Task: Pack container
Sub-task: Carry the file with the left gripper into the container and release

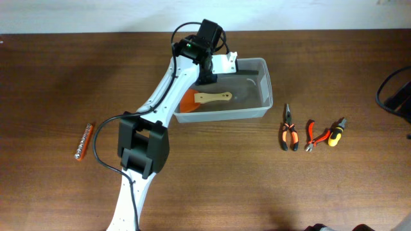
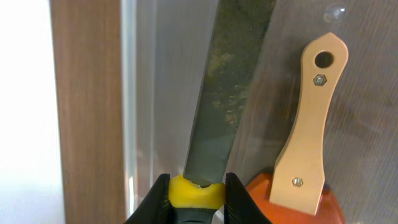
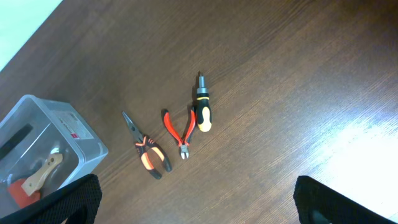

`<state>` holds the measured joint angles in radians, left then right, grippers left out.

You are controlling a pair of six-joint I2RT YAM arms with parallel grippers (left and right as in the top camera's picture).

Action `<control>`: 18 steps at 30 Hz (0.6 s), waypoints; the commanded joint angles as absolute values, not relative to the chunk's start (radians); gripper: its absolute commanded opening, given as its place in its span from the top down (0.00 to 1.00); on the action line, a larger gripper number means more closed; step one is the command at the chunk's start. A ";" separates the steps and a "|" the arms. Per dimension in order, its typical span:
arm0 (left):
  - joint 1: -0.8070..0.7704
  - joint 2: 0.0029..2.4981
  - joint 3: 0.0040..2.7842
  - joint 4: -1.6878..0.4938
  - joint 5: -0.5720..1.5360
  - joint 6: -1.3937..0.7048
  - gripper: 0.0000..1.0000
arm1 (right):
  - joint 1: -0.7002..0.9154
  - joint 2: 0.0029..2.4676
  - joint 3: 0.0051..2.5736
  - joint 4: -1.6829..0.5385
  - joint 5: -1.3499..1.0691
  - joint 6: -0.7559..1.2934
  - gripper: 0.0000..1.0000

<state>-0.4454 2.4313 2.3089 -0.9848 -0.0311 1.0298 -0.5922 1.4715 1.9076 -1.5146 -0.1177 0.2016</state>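
presently left jaws tight on blade (image 2: 221, 93) in container (image 1: 268, 90), label (image 3: 73, 126) unreadable; right jaws apart

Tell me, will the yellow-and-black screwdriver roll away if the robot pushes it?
Probably: the screwdriver has a rounded handle, so a sideways push could roll it on the flat table. It looks stiff, so it should not bend. The red cutters close beside it might stop it.

Bright, even indoor light; the overhead view is sharp.
Glare whitens the bench (image 3: 364, 149) in the right wrist view; the left wrist close-up looks slightly soft, perhaps overexposed at left.
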 commanded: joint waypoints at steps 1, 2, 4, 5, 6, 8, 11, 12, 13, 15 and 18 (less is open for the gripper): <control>-0.437 2.457 2.309 -0.976 0.027 1.049 0.82 | -0.596 1.466 1.917 -1.515 -0.124 0.200 0.01; -0.435 2.460 2.308 -0.973 0.035 1.048 0.81 | -0.596 1.466 1.917 -1.515 -0.124 0.200 0.01; -0.431 2.465 2.307 -0.968 0.034 1.049 0.81 | -0.596 1.466 1.917 -1.515 -0.124 0.200 0.01; -0.428 2.469 2.307 -0.965 0.035 1.048 0.81 | -0.596 1.466 1.917 -1.515 -0.124 0.200 0.01; -0.426 2.469 2.307 -0.964 0.036 1.048 0.81 | -0.596 1.466 1.917 -1.515 -0.124 0.200 0.01; -0.421 2.472 2.307 -0.964 0.041 1.048 0.81 | -0.596 1.466 1.917 -1.515 -0.124 0.200 0.01; -0.416 2.474 2.307 -0.961 0.042 1.047 0.76 | -0.596 1.466 1.917 -1.517 -0.124 0.200 0.01; -0.414 2.474 2.307 -0.960 0.042 1.045 0.70 | -0.596 1.466 1.917 -1.519 -0.124 0.200 0.01; -0.413 2.474 2.307 -0.960 0.042 1.040 0.55 | -0.596 1.466 1.917 -1.520 -0.124 0.200 0.01; -0.413 2.473 2.307 -0.958 0.042 1.006 0.01 | -0.596 1.466 1.917 -1.520 -0.124 0.200 0.01; -0.411 2.450 2.307 -0.958 0.041 0.879 0.01 | -0.596 1.466 1.917 -1.520 -0.124 0.200 0.01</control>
